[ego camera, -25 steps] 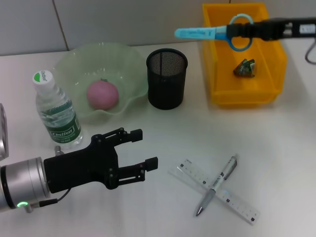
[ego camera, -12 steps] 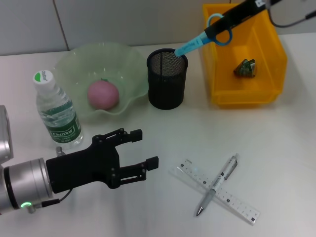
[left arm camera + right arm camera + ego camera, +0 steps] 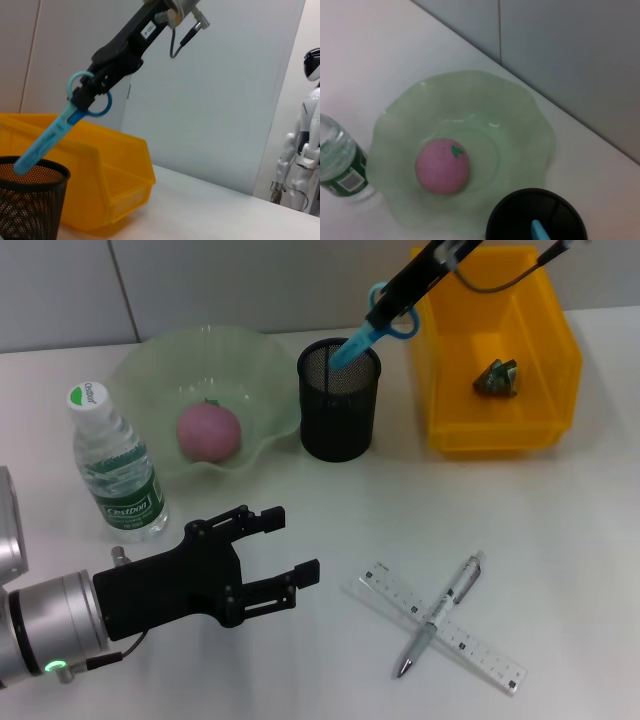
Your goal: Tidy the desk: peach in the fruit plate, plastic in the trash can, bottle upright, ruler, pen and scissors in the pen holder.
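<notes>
A: From the left, what is settled? The bottle [image 3: 112, 462] stands upright, the peach [image 3: 208, 432] lies in the fruit plate [image 3: 150, 365], and the left gripper [image 3: 280, 550] hovers low over the desk with fingers spread wide, holding nothing.

B: And the step in hand?

A: The scissors [image 3: 368, 330]. The right gripper [image 3: 392, 302] clamps them by the handles, blade tip slanted just inside the pen holder [image 3: 338, 415].

B: So the release likely comes next; the ruler [image 3: 445, 628] and the pen [image 3: 436, 617], crossed on the desk, remain. Plastic [image 3: 497, 377] sits in the trash can [image 3: 545, 435].
</notes>
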Robot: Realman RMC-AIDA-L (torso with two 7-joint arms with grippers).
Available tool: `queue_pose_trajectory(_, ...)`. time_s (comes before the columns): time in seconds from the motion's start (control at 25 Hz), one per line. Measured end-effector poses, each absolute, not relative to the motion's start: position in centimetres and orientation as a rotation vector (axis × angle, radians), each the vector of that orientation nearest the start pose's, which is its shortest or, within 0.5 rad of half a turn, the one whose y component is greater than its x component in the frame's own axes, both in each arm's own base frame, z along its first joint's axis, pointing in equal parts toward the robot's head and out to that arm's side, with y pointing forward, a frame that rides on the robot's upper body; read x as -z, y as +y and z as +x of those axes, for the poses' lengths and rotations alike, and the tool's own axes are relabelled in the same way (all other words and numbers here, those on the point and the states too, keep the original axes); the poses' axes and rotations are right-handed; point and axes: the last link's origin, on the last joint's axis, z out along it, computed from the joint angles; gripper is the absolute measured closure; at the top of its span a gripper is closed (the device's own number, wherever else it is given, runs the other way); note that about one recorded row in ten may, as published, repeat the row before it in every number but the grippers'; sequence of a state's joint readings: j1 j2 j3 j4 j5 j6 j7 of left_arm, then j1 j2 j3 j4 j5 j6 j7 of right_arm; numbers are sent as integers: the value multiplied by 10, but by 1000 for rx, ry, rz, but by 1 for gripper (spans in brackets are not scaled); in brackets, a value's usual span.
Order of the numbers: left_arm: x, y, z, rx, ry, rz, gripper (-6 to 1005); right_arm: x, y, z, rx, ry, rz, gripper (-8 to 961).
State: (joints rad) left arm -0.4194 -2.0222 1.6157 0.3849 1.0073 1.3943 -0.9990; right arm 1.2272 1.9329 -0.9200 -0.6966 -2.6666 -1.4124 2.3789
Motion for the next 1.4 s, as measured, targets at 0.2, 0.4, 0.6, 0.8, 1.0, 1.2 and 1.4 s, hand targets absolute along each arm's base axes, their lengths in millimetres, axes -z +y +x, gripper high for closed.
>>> queue_pose_trajectory(0.2, 69, 278, -255, 992, -531, -2707, 197, -15, 478, 83, 367, 771, -2583, 762)
queue_pose_trajectory(0.4, 71, 274, -257, 991, -542, -2705, 197, 3, 477, 83, 397, 733, -2564, 749)
queue_pose_trajectory(0.6, 71, 273, -258, 995, -547, -2702, 197, 9, 479, 82, 367, 749, -2540, 736)
queue_pose_trajectory(0.8, 70, 272, -260, 994, -551, -2700, 197, 10, 479, 85, 362, 772, -2529, 723)
queue_pose_trajectory(1.0, 69, 271, -260, 992, -551, -2700, 196, 11, 478, 85, 362, 781, -2531, 711)
queue_pose_trajectory(1.2, 69, 271, -261, 991, -549, -2701, 196, 13, 474, 84, 351, 774, -2540, 424)
queue_pose_trajectory(1.4, 68, 271, -261, 990, -548, -2702, 196, 5, 465, 79, 283, 756, -2548, 314)
